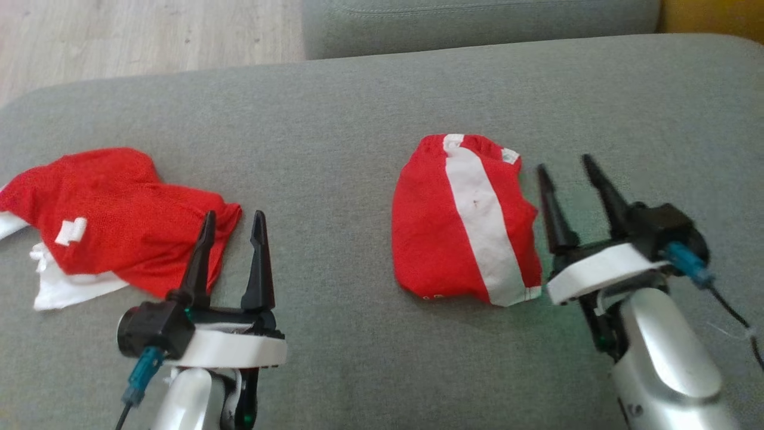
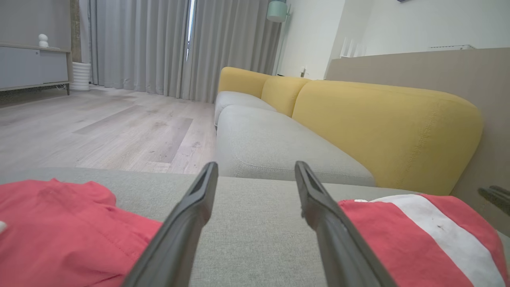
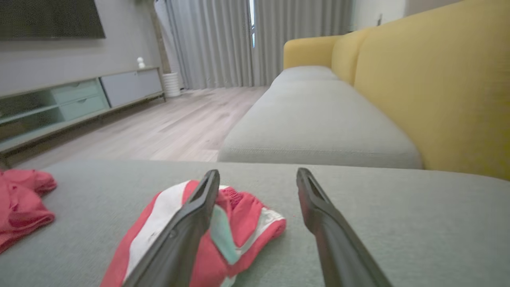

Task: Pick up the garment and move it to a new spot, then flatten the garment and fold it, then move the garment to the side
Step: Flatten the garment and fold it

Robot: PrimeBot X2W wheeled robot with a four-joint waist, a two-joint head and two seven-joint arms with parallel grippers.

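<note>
A folded red garment [image 1: 462, 221] with a white stripe lies on the grey cushion [image 1: 358, 119], right of centre. My right gripper [image 1: 566, 165] stands open just to its right, with nothing between its fingers. In the right wrist view the gripper [image 3: 258, 172] has its left finger over the garment's [image 3: 247, 223] edge. My left gripper [image 1: 234, 218] is open too, its left fingertip over the hem of a second, crumpled red garment [image 1: 113, 215] at the far left. The left wrist view shows this gripper [image 2: 255, 165] above bare cushion between the crumpled garment [image 2: 59, 223] and the striped one [image 2: 430, 239].
Beyond the cushion's far edge stands a grey sofa seat [image 3: 318, 119] with a yellow backrest [image 3: 438, 79]. Wooden floor [image 1: 119, 36] lies at the far left. Bare cushion spreads between the two garments and to the right.
</note>
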